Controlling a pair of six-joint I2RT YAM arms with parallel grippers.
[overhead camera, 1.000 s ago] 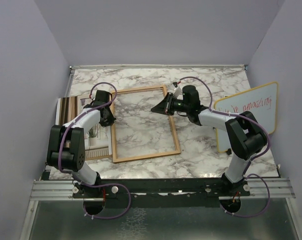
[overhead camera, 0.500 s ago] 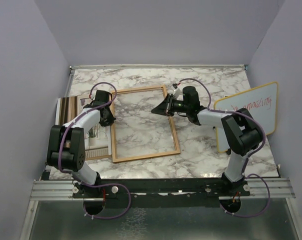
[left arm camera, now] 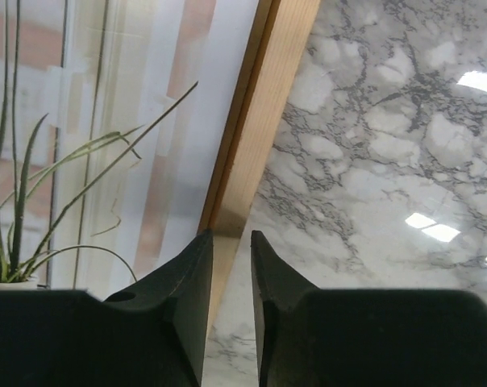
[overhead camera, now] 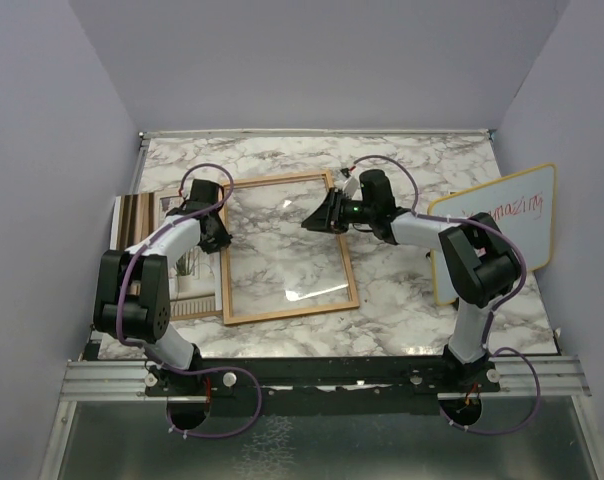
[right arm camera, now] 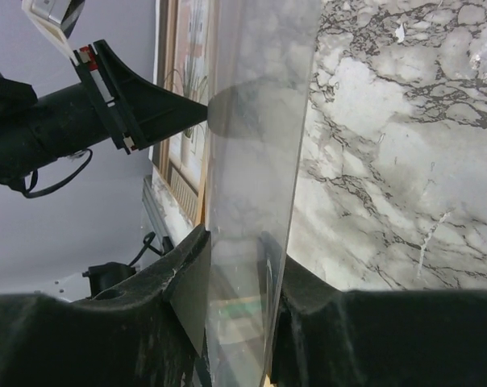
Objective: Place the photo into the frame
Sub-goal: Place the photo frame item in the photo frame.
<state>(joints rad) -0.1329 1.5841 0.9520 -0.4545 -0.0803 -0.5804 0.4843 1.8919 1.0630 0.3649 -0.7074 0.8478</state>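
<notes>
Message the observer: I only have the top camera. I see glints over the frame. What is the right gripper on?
Observer: A clear pane runs between the right gripper's fingers, with the jaws apart.
Operator: And the left one?
Observer: The left gripper has its jaws slightly apart, in line with the frame's wooden rim.
Operator: Is the photo in?
Observer: No. The photo lies outside that rim, its plant side directly beside it.
</notes>
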